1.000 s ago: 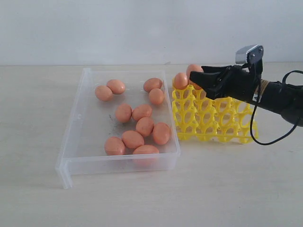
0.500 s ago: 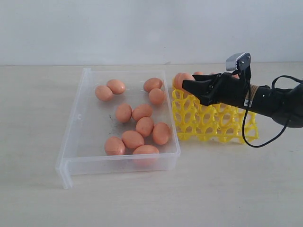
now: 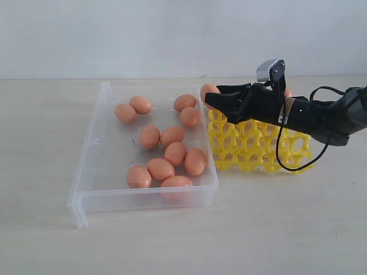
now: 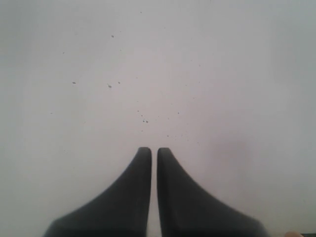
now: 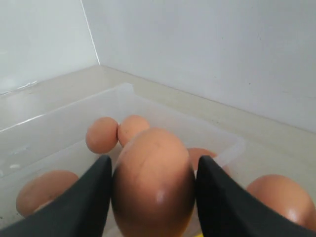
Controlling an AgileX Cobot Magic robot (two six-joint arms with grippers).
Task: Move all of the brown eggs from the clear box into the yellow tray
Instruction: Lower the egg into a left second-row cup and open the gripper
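Note:
My right gripper [image 5: 153, 163] is shut on a brown egg [image 5: 153, 182], one dark finger pressed to each side. In the exterior view that gripper [image 3: 211, 98] hangs over the far left corner of the yellow tray [image 3: 252, 152], with the held egg [image 3: 208, 89] showing at its tips, close to the right wall of the clear box [image 3: 92, 143]. Several brown eggs [image 3: 175, 153] lie loose on the box floor. A further egg [image 5: 281, 197] sits just beside the gripper in the right wrist view. My left gripper [image 4: 149, 150] is shut and holds nothing.
The right arm and its black cable [image 3: 287, 163] stretch across the tray from the right. Pale tabletop [image 3: 258, 229] lies in front of box and tray. A white wall [image 3: 172, 34] stands behind. The left wrist view shows only a pale speckled surface [image 4: 148, 74].
The right gripper has moved left along the tray's far edge toward the box, lower and flatter than before, with the egg between its fingers. The eggs in the box have not shifted.

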